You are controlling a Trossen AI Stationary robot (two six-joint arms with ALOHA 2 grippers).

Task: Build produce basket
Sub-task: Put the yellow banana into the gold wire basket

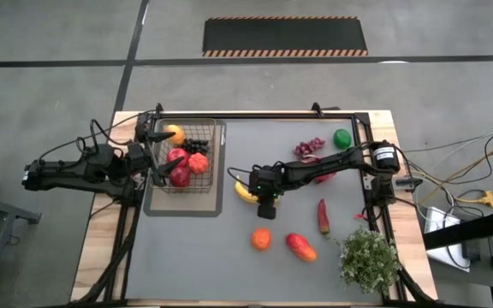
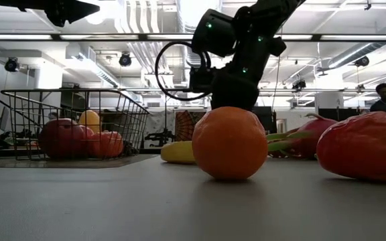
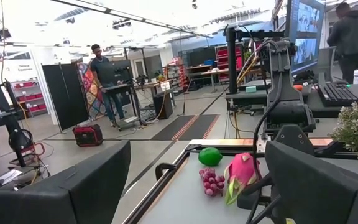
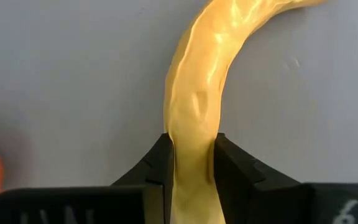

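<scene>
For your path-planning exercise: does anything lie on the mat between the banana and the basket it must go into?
Nothing visible does. The banana, gripped by the right end effector, lies just right of the basket, and the strip of mat between them is bare. The left end effector hovers open over the basket's left side, away from that path.

lime (image 3: 210, 156), grapes (image 3: 213, 182), dragon fruit (image 3: 241, 175)

Dark wire basket (image 1: 197, 160) at centre-left of the overhead frame holds apples and an orange; yellow banana (image 1: 245, 192) lies mid-table, other produce scattered right.
</scene>
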